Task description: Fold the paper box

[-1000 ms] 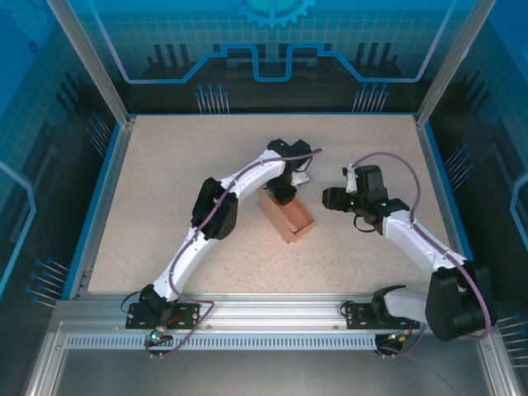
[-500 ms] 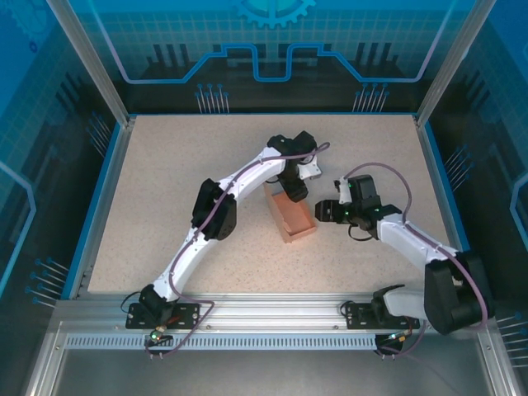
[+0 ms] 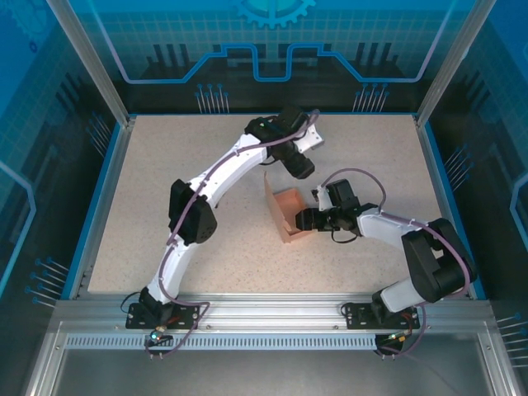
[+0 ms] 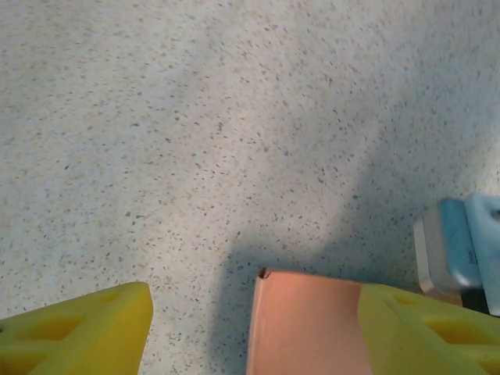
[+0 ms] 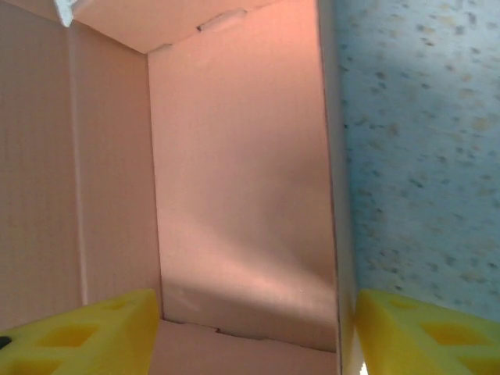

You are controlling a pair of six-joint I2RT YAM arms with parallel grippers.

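Paper box (image 3: 289,213) sits half-formed; my right claw (image 3: 303,220) straddles one wall, jaws apart, probably to steady it; left claw (image 3: 304,167) hangs open at its far end.

The table (image 3: 165,206) has a pale, speckled top. A blue rim (image 3: 99,198) bounds it on the left, right and far sides, and a slotted metal rail (image 3: 272,309) runs along the near edge. One item lies directly on the top: the paper box (image 3: 287,202), of salmon-pink card, slightly right of centre. It sits open side up, skewed to the table edges, with a tall flap standing along its left side. Shadow falls on the top beside the box's far corner.
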